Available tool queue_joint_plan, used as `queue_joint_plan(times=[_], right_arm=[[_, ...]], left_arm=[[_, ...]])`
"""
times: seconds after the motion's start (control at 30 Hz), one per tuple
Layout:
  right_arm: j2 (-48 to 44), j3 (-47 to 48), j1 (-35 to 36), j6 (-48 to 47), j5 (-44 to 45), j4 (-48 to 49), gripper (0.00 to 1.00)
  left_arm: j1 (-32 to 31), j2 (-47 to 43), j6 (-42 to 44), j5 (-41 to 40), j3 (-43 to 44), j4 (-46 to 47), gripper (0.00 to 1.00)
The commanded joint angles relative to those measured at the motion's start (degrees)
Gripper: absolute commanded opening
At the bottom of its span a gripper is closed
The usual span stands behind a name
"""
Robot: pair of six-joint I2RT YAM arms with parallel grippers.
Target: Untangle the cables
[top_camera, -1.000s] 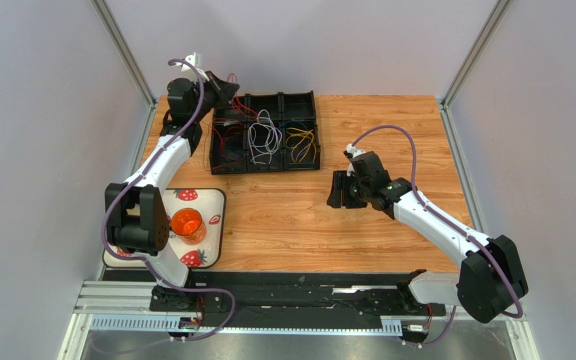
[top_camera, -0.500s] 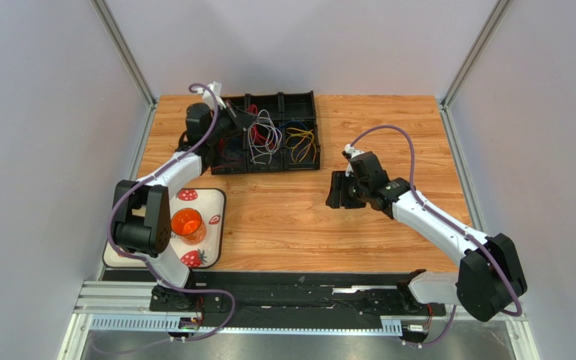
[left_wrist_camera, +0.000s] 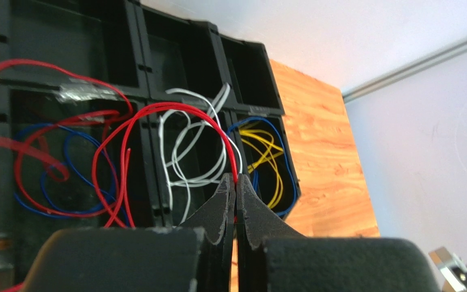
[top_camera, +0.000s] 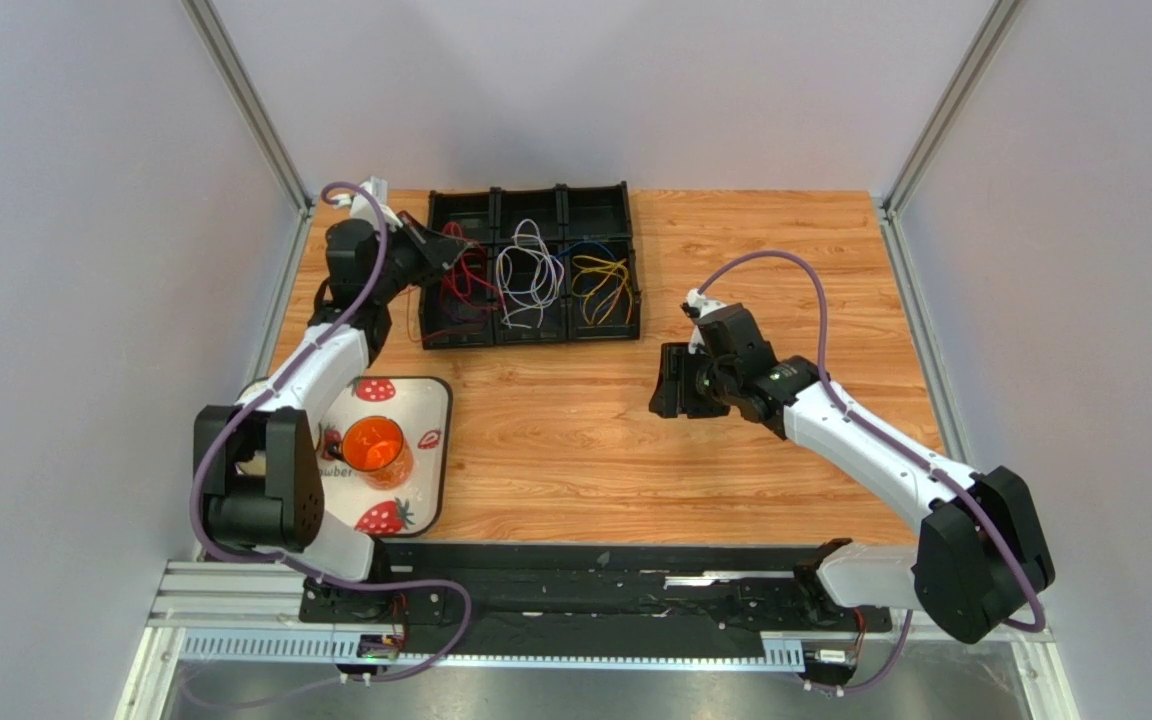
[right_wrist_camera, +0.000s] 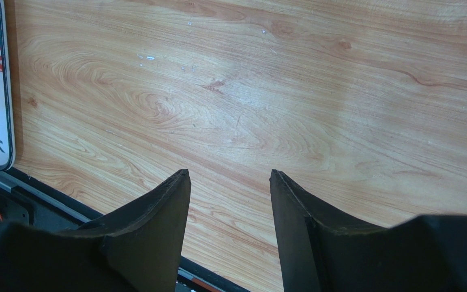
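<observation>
- The cables [top_camera: 530, 281] lie in a black tray [top_camera: 530, 192] of small compartments at the far middle of the table [top_camera: 778, 240].
- Only the near row holds them. Red and blue cables [left_wrist_camera: 65, 176] loop together in the left compartment, the white cables [left_wrist_camera: 178, 152] are in the middle one, and the yellow cables [left_wrist_camera: 265, 149] share the right one with a blue strand.
- One red cable [left_wrist_camera: 157, 108] rises out of the left compartment and arches over the divider into the space above the white ones. It ends pinched between the tips of the left gripper [left_wrist_camera: 236, 182].
- That left gripper [top_camera: 425, 248] is clamped tight on the red cable, above the tray's far-left part, with its arm reaching up the left side of the table.
- Another red loop spills past the tray's left wall; it is blurred in the wrist view.
- The right gripper [top_camera: 672, 380] hangs over bare wood right of centre, well apart from the tray. Its jaws are parted and nothing is between them [right_wrist_camera: 230, 176].
- At the near left sits a strawberry-print mat [top_camera: 405, 393] with an orange cup [top_camera: 375, 447] on it.
</observation>
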Motion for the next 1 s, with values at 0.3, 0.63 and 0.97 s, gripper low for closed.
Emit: queue_joint_plan(times=[0.3,0.63,0.97], right_arm=[[-1.4,0.4,0.5,0.1,0.3,1.5,0.55],[0.0,0.9,0.4,-0.2,-0.1,2.0,0.55],[1.4,2.0,0.5,-0.3,-0.6,1.6,0.54]], left_arm=[[1.2,11.5,4.8,0.2,10.8,-5.1,0.0],[1.6,15.5,12.8,-7.3,18.1,-13.6,0.0],[1.6,21.5,14.5,-7.6,21.3,-14.8,0.05]])
